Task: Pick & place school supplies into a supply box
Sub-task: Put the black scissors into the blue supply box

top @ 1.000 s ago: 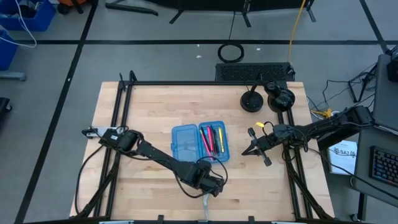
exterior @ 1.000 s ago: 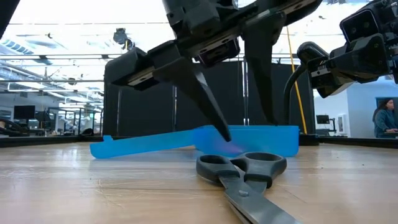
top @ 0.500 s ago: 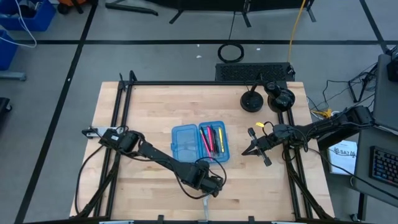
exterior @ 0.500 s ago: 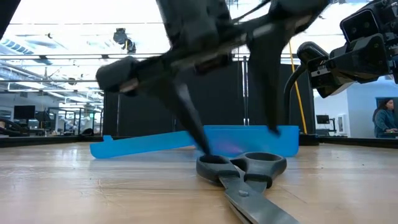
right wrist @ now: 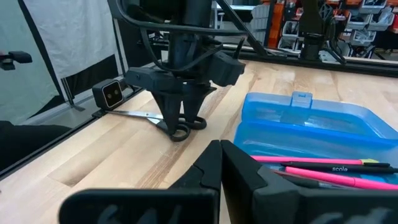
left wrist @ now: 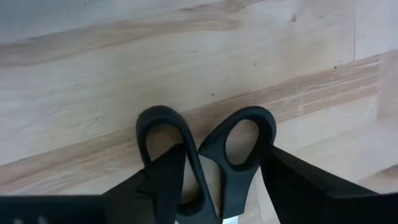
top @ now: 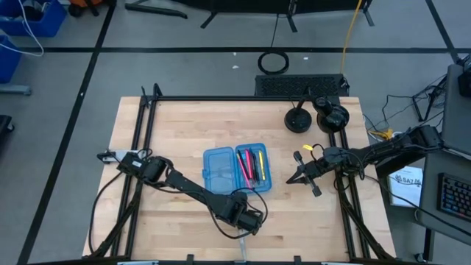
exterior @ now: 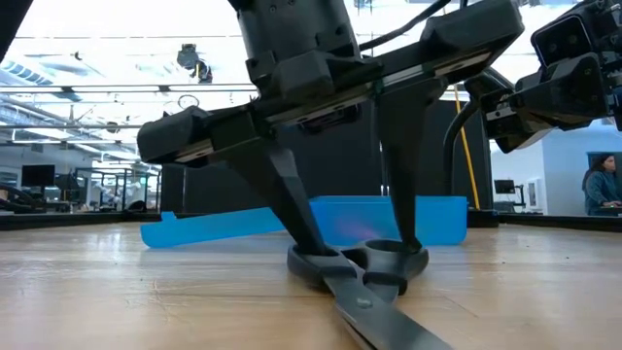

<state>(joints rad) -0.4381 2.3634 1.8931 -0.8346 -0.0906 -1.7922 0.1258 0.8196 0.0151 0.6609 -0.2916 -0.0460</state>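
Observation:
The black-handled scissors (exterior: 358,269) lie flat near the table's near edge, blades toward that edge. My left gripper (exterior: 360,251) stands over their handles (left wrist: 205,143), fingers pointing down and open. The blue supply box (top: 237,168) lies open mid-table. Pink-red, yellow and dark pens (top: 250,165) rest in its right half, and its left half (top: 218,168) is bare. My right gripper (top: 298,177) hovers to the right of the box, shut (right wrist: 221,163), touching nothing. My left gripper comes at the scissors' handles from above, fingers pointing down. One finger (left wrist: 166,177) stands in one handle loop (left wrist: 146,124). The other finger (left wrist: 292,180) is at the outer side of the second loop (left wrist: 268,134). The scissors lie flat on the table.
Two black round objects (top: 298,120) (top: 331,114) stand at the far right corner. A black keyboard (top: 298,85) lies beyond the far edge. A person (exterior: 603,185) shows far behind the table. Bare wood lies left of the box (top: 162,132).
My left gripper has come down onto the scissors' handles, its fingertips now at table level around the loops. The handles have slid a little toward the table's left. The right arm has kept still.

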